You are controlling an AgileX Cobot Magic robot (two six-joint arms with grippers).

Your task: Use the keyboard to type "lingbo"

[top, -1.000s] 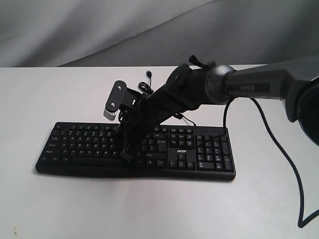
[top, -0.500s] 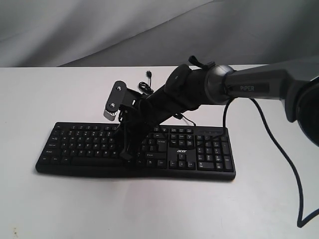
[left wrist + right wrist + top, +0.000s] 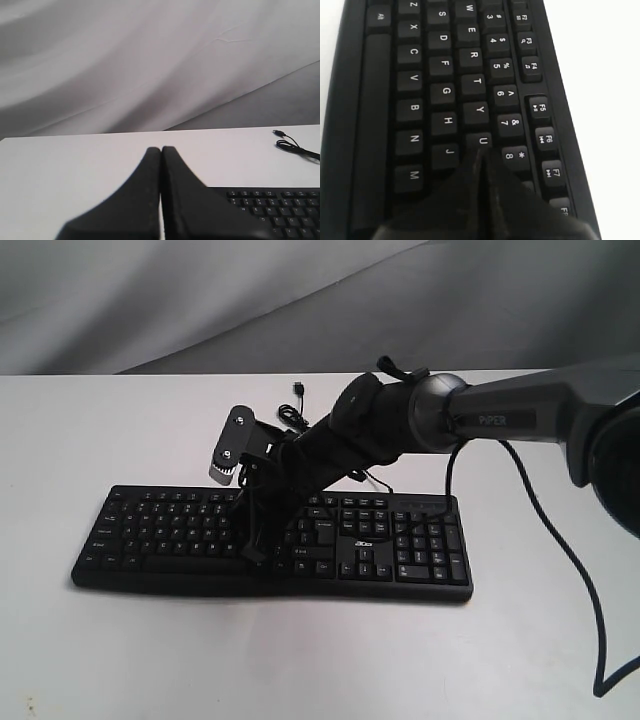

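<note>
The black keyboard lies across the middle of the white table. My right arm reaches over it from the right, and my right gripper points down onto the letter keys right of the middle. In the right wrist view the keyboard fills most of the frame. There my right gripper is shut and empty, its tips at the edge of the U key, covering the key beside it. My left gripper is shut and empty above bare table, with the keyboard's corner beside it.
The keyboard's thin USB cable lies coiled on the table behind it, its plug free. The right arm's black cable hangs down to the table at the right. A grey cloth backdrop closes off the far side.
The right arm has shifted very slightly leftward over the keyboard; its shut gripper stays on the same group of keys.
</note>
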